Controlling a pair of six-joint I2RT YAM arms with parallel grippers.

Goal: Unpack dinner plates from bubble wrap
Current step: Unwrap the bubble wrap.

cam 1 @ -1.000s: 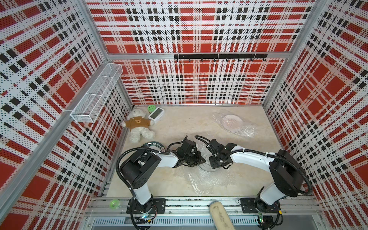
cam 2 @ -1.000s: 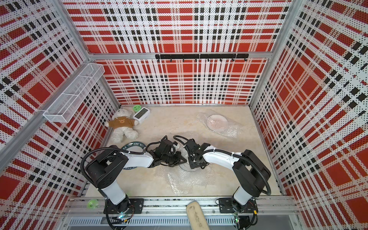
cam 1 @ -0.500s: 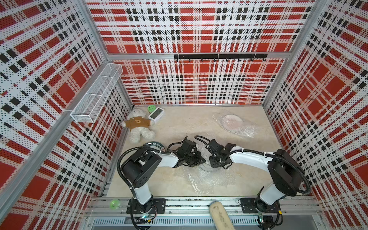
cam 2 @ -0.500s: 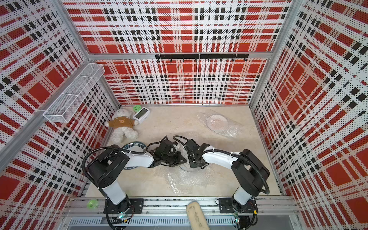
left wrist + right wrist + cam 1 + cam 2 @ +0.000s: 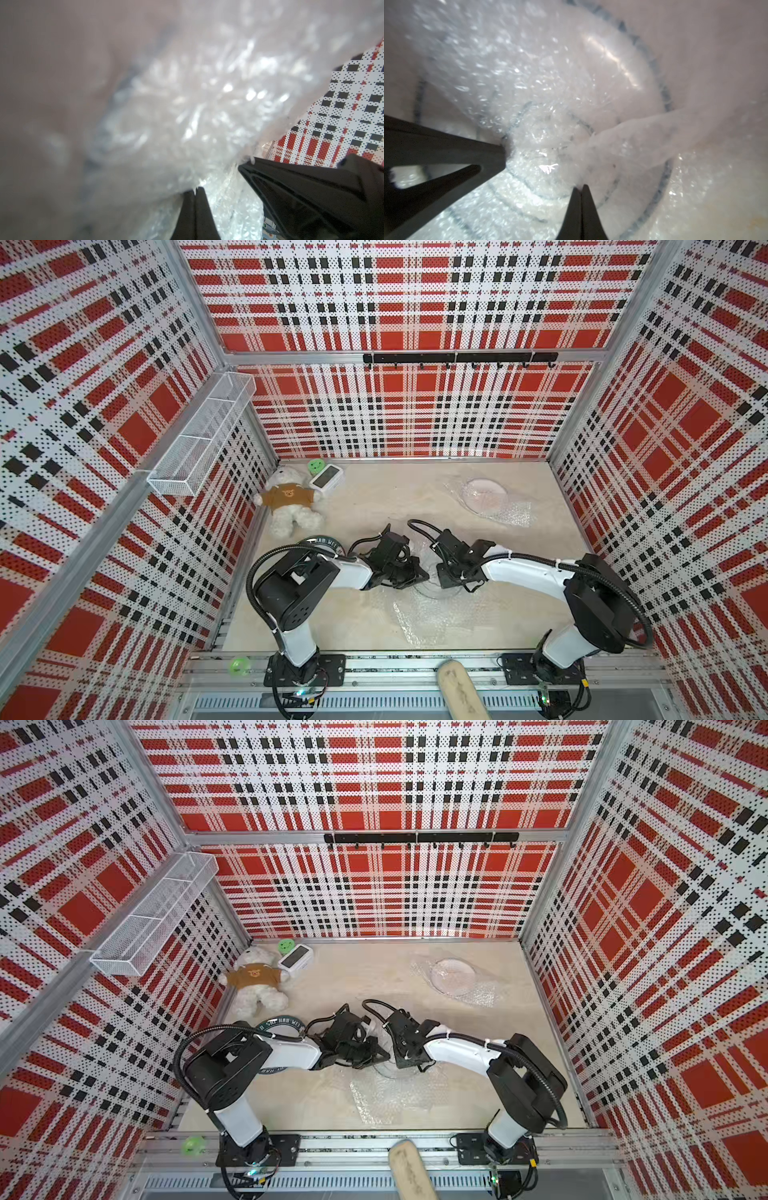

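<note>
Both left gripper (image 5: 195, 190) and right gripper (image 5: 581, 188) pinch the clear crinkly bubble wrap (image 5: 529, 93), so I fear uneven pulling tips the round white dark-ringed plate (image 5: 612, 58).

Bright even light, top views bowed at edges, wrist views blurred, glare on bubble wrap (image 5: 548, 167)

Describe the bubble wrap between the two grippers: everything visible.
The bubble wrap is a clear, shiny, crinkled plastic sheet studded with small bubbles. It sits at the near middle of the table, with its loose part lying flat there. The rest drapes over a white plate, whose dark ring lines show through it. The left gripper is shut on a bunched edge. The right gripper is shut on a twisted strand. The two pinches are close together over the plate.
</note>
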